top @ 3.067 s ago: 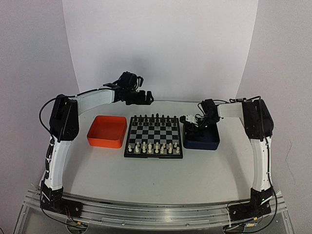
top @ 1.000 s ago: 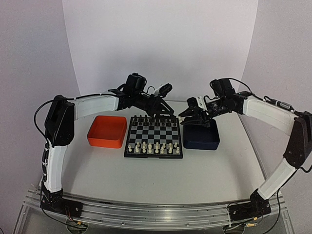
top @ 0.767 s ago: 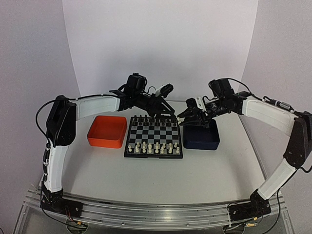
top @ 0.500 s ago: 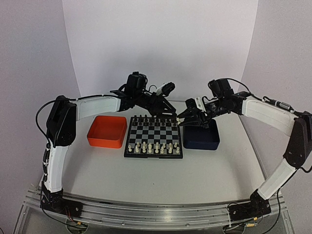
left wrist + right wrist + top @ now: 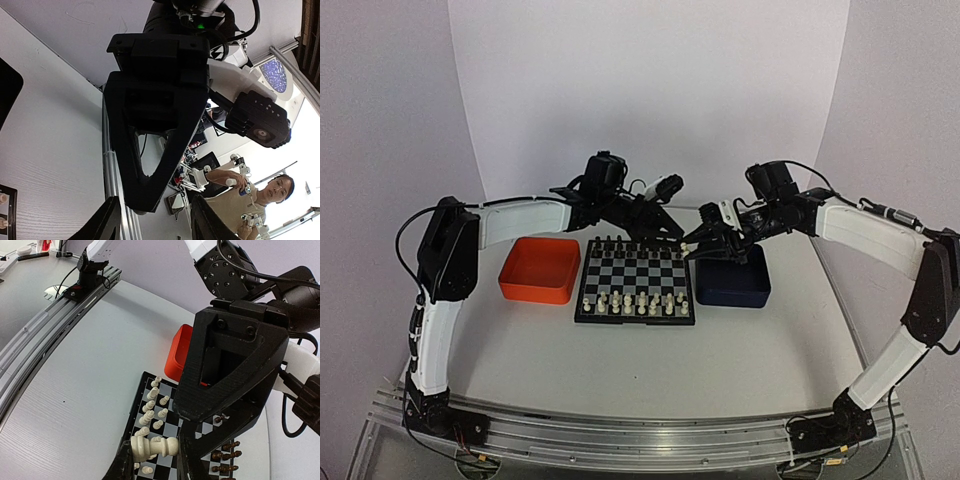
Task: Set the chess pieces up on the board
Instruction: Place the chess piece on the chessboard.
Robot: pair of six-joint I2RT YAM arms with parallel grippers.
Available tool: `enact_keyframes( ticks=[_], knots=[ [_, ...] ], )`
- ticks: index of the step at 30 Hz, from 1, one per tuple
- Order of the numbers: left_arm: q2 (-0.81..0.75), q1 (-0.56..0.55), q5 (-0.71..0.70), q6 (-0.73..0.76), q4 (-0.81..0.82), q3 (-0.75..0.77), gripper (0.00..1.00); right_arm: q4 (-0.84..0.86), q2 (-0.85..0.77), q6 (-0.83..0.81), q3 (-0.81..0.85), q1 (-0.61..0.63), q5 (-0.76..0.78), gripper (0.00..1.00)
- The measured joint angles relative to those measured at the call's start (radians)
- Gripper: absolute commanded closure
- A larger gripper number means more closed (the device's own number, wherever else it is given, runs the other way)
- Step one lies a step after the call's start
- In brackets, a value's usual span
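1. Pinching one cream-white chess piece (image 5: 152,447) end to end in the right gripper (image 5: 156,462).
2. Lying on its side rather than upright, long axis running straight across the gap from one finger to the other. Cannot tell which end is the base.
3. Held in the air above the board (image 5: 635,320), over its far right corner in the top view, just beside the dark blue tray (image 5: 732,298). Too small to make out from that camera.
4. Left gripper (image 5: 155,225) part open with nothing between the fingers, raised over the board's far edge and close to the right gripper (image 5: 700,240).
5. On the board: other cream-white pieces (image 5: 632,300) in two rows along the near side, black pieces (image 5: 632,243) along the far side. Orange tray (image 5: 535,295) just left of the board.
6. Against the view three seconds back: right arm then folded, gripper down in the dark blue tray; now stretched out, gripper lifted clear and moved toward the board.
7. Left gripper (image 5: 665,215) further right than in that earlier view. Hardly any shift since half a second ago.
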Motion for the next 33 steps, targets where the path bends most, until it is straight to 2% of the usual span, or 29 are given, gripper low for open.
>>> enact_keyframes(
  ticks=[7,27,33],
  knots=[
    [0.014,-0.003,-0.004,0.024,-0.035,0.000,0.56,0.000,-0.004,0.000,0.000,0.001,0.002,0.82],
    [0.014,-0.010,-0.009,0.018,-0.035,0.000,0.74,0.000,-0.001,-0.002,0.000,0.013,0.023,0.82],
    [0.014,-0.009,-0.009,0.019,-0.038,0.000,0.74,0.001,0.002,-0.005,0.000,0.017,0.039,0.81]
  ],
)
